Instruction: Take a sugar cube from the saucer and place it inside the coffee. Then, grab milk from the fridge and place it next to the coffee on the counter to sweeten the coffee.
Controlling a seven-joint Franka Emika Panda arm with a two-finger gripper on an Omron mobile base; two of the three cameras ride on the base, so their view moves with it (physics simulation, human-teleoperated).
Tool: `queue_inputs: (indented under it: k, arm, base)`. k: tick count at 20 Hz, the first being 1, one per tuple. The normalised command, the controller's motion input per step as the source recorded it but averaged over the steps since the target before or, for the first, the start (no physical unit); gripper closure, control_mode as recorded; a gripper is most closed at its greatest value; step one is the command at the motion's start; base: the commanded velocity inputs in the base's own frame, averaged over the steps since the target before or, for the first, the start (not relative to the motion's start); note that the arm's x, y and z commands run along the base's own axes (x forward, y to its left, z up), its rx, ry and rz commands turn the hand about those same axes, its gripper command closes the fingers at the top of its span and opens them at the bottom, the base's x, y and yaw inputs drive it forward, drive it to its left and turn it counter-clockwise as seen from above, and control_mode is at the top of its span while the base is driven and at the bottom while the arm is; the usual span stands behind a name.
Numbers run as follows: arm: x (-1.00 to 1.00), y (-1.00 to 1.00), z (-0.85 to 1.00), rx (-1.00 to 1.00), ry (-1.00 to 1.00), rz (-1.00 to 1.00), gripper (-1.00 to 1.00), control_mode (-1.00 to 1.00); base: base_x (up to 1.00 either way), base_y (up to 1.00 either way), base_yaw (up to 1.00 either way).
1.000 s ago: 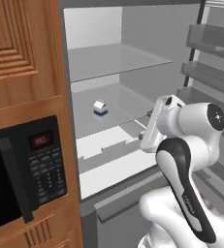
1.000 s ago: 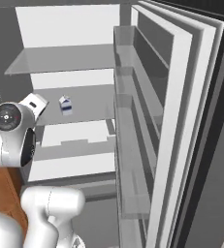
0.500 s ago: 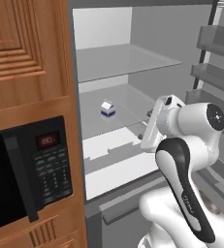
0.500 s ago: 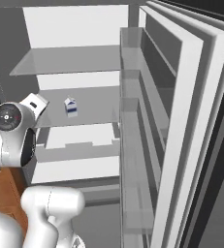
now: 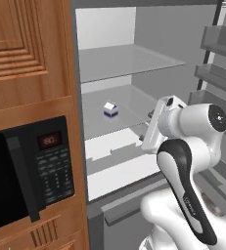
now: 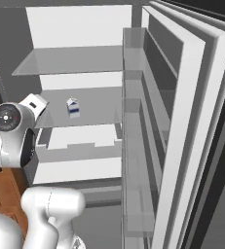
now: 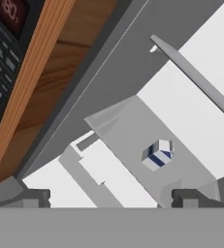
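Observation:
The fridge stands open in front of me, its grey shelves bare except for the milk, a small white carton with a blue lower part. It stands upright near the middle of the second shelf. From the right the milk is seen just beyond my white hand. In the hand view my gripper is open with nothing between its fingertips, and the milk lies ahead, well apart from them. The sugar cube, saucer, coffee and counter are out of view.
A black microwave sits in brown wooden cabinetry just left of the fridge opening. The fridge door hangs open on the right with racks jutting inward. A pale drawer lies below the milk's shelf.
The whole picture has slid rightward in both base views, so the camera has moved with the base. The arm keeps its pose, the jaws stay open, and the milk stands as before.

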Motion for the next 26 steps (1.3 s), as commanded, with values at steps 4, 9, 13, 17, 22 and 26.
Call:
queue_inputs:
  k: [4, 9, 13, 17, 22, 26]
  arm:
    - [0.08, -0.01, 0.00, 0.00, 0.04, -0.04, -1.00, -1.00]
    - [0.40, -0.01, 0.00, 0.03, 0.14, -0.24, -1.00, -1.00]
    - [0.37, -0.04, 0.00, 0.07, 0.16, -0.34, -1.00, -1.00]
    - [0.02, -0.23, -0.06, 0.15, 0.09, -0.33, -1.00, -1.00]
    - [0.00, -0.42, -0.22, 0.19, 0.04, -0.39, -1.00, -1.00]
    - [0.00, -0.18, -0.03, 0.22, 0.00, -0.25, -1.00, -1.00]
  base:
    - [0.02, 0.00, 0.00]
    - [0.00, 0.00, 0.00]
    - [0.00, 0.00, 0.00]
    - [0.00, 0.00, 0.00]
    - [0.00, 0.00, 0.00]
    - [0.00, 0.00, 0.00]
